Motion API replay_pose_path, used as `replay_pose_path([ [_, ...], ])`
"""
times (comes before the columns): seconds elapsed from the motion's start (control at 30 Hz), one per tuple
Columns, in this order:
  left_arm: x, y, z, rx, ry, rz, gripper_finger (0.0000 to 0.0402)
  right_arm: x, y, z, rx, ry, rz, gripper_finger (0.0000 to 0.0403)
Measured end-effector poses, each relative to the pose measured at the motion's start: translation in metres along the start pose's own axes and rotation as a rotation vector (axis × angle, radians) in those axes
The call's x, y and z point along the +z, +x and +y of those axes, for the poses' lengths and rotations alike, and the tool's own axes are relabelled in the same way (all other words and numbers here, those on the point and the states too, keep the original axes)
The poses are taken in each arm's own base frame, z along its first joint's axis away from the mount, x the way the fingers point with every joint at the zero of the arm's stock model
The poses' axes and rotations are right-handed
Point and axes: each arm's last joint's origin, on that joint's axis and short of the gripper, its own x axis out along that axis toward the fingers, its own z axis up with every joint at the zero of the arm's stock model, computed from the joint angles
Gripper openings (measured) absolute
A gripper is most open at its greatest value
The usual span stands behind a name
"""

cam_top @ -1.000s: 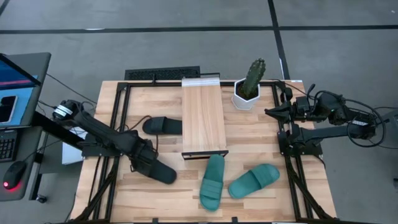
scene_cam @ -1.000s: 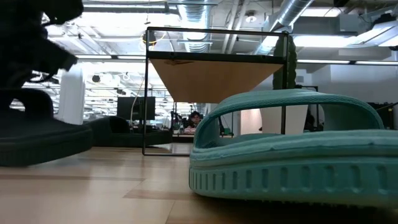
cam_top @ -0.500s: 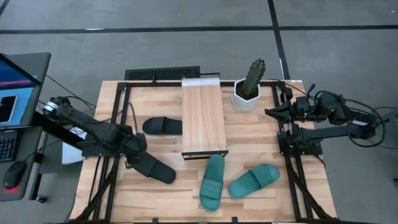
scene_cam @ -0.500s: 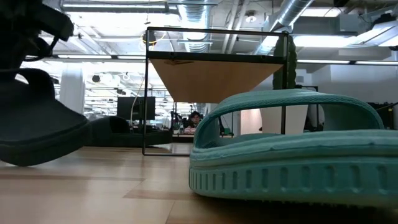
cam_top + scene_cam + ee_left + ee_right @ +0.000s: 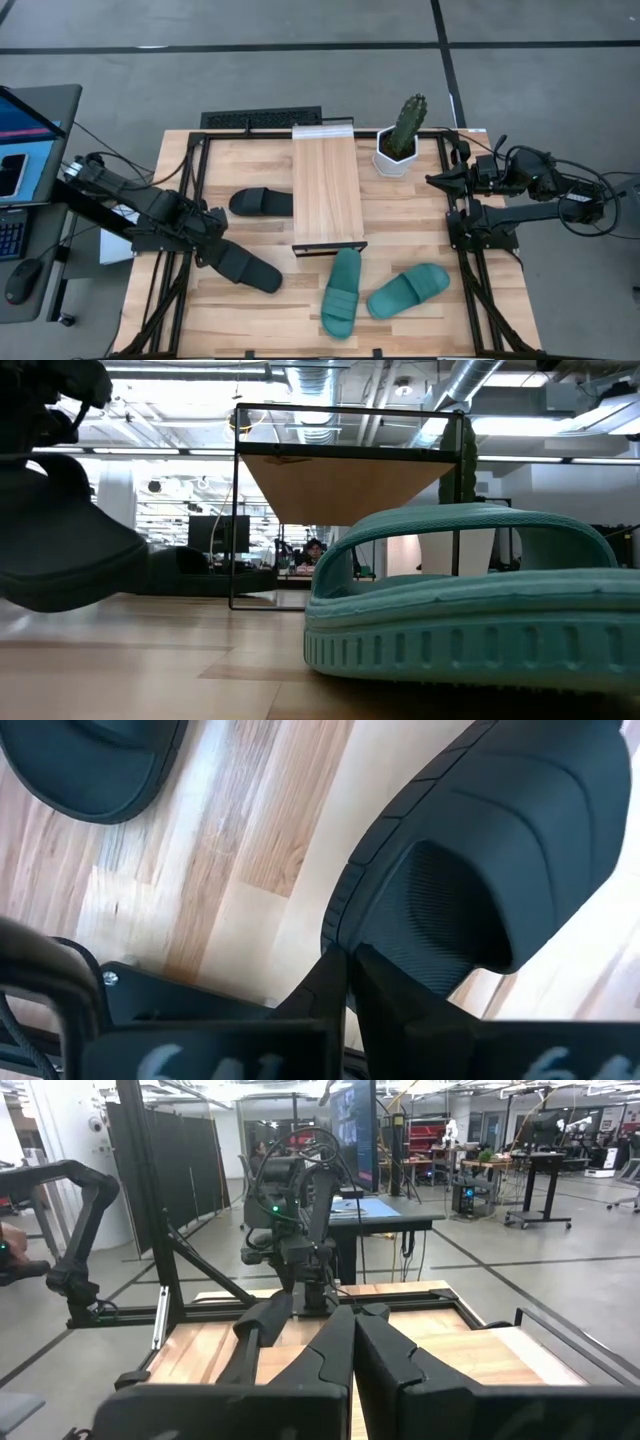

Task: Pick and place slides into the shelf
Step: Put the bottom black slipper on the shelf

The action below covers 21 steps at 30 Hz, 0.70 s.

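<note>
In the lower left of the high view, the left gripper (image 5: 213,246) was clamped on a black rubber slide sandal (image 5: 245,267), lifted clear of the wooden table (image 5: 250,310), left of the narrow light-wood shelf (image 5: 326,185), while the right gripper (image 5: 436,181) waited closed at the right edge.

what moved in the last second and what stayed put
The left gripper, shut on a black slide, turned and lifted it off the wood. The other black slide, both teal slides, the shelf and the right gripper stayed put.
</note>
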Motion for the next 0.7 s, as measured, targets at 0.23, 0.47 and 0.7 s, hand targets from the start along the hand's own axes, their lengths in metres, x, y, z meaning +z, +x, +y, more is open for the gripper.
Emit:
replay_pose_path([
  [0.23,-0.0003,0.0001,-0.0006,-0.017,-0.003,0.016,0.0,0.0001,0.0,0.0,0.0,0.0,0.0,0.0],
  [0.47,-0.0007,0.0,-0.001,-0.03,-0.015,0.03,0.0,0.0,0.0,0.0,0.0,0.0,0.0,0.0],
  [0.7,-0.001,-0.0004,-0.0008,-0.035,-0.016,0.03,0.0,-0.0001,0.0,0.0,0.0,0.0,0.0,0.0],
])
